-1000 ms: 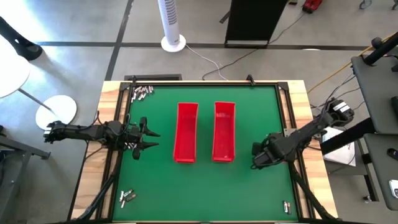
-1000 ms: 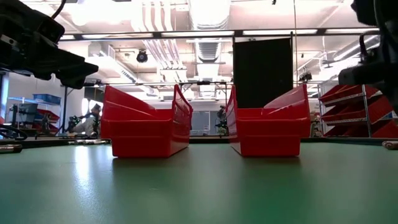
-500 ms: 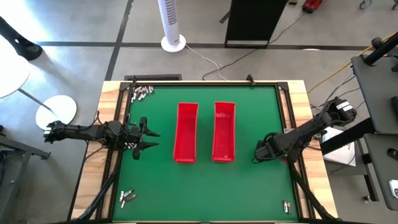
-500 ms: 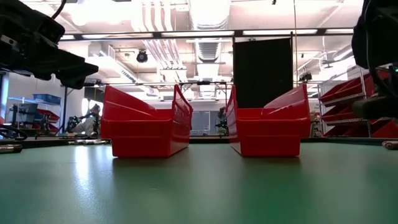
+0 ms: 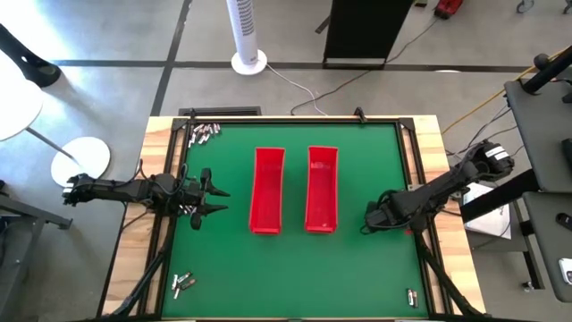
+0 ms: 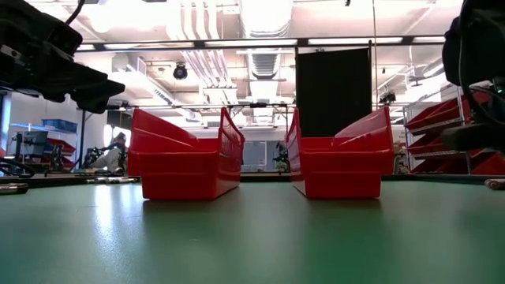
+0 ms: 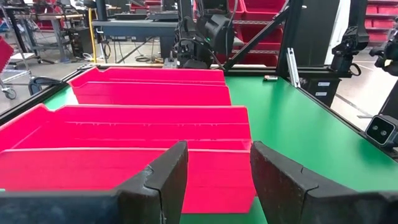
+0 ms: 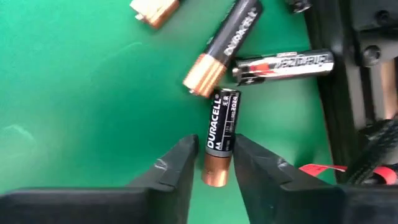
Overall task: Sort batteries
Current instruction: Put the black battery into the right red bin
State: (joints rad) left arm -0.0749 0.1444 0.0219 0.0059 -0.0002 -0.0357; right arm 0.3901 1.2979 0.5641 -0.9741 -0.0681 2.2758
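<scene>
Grey floor, white tower fan

"DURACELL" reads along the black-and-copper battery between the right gripper's fingers; the silver battery near it reads "Energizer", upside down.

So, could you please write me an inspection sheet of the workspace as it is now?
Surface: green mat in a wooden frame.
Job's things: batteries in clusters at the far-left corner, near-left corner and near-right corner; two red trays side by side at centre.
Clutter: nothing seen.
Grippers: left gripper open, facing the trays; right gripper closing on a Duracell battery at the right edge.
Cables: white cord on the floor.
Surroundings: tower fan, black cabinet.
</scene>
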